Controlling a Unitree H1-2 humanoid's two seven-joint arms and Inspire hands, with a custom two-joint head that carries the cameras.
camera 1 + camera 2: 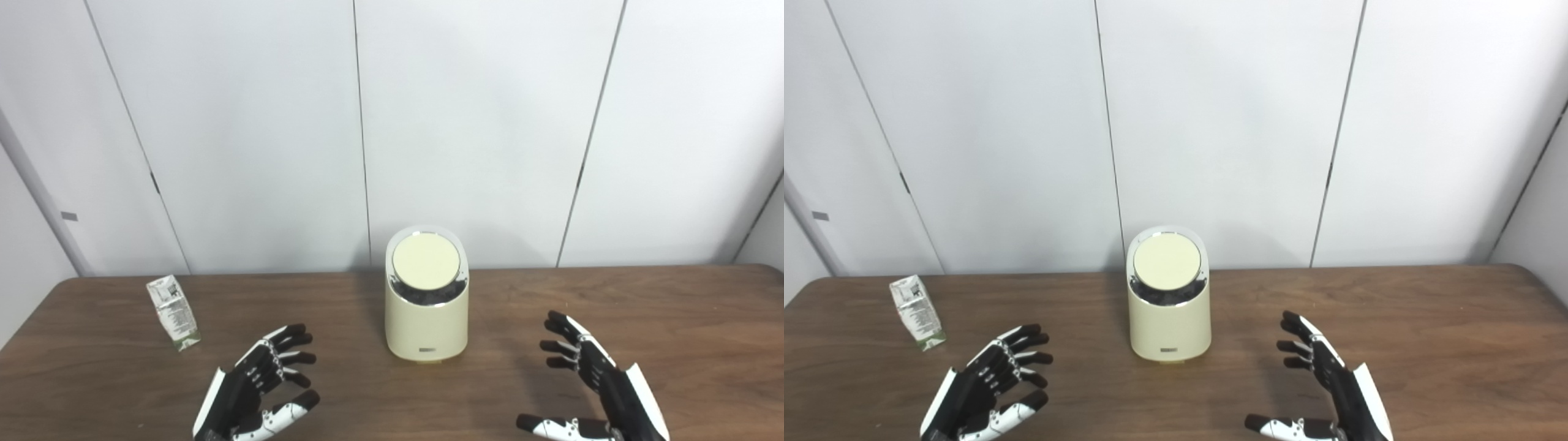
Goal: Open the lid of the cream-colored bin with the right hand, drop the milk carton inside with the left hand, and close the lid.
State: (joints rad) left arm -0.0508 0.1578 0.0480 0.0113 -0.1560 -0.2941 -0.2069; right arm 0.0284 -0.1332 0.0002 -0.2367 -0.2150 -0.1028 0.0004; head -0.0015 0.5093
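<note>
Right hand [597, 383] empty, fingers spread | bin [427, 306] ahead-left of it, lid [425, 260] shut | left hand [257, 386] empty, spread | milk carton [173, 312] upright, far-left of it

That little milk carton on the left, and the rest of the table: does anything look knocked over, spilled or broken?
Nothing stands out. The milk carton stands upright on the table, leaning slightly, with no spill around it. The cream-colored bin sits upright mid-table with its lid shut. Each robot hand, left and right, hovers open and holds nothing.
</note>
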